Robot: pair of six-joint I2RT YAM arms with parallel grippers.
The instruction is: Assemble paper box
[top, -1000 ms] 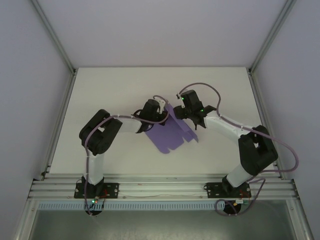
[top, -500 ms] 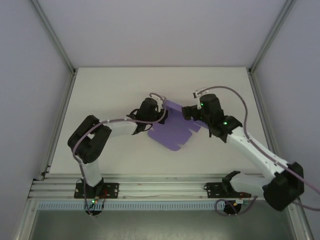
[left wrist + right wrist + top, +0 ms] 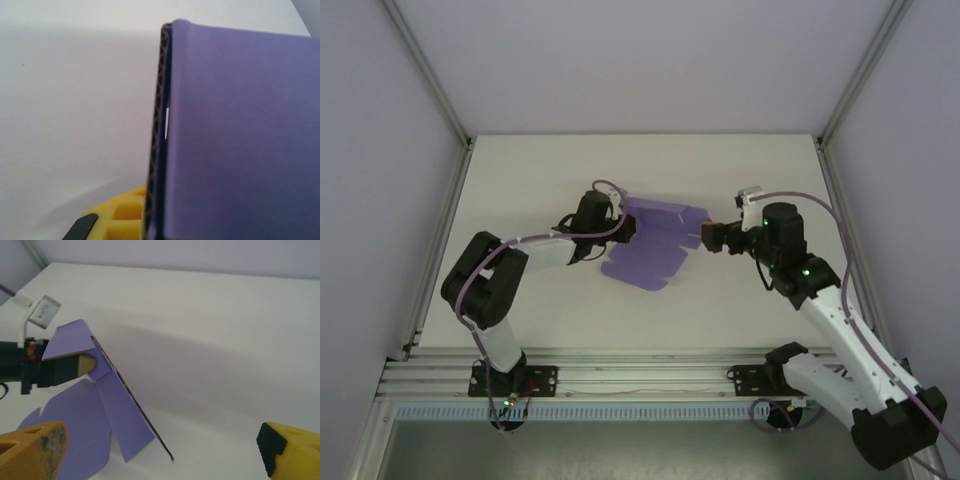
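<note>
With the paper box [image 3: 655, 250] mid-frame on the surface [image 3: 520, 180], its left edge clamped by the left pincer [image 3: 623, 227], the wide, empty right pincer [image 3: 704, 238] just right of it should take a flap near its crease for a clean fold.

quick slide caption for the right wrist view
Open right pincer facing the partly folded purple paper box, gripped by the left pincer

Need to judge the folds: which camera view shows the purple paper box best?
Top external: the paper box shows almost its whole outline, left end in the left gripper. Right wrist gives a raised flap and part of the sheet; left wrist, a close-up of one panel and its edge.
</note>
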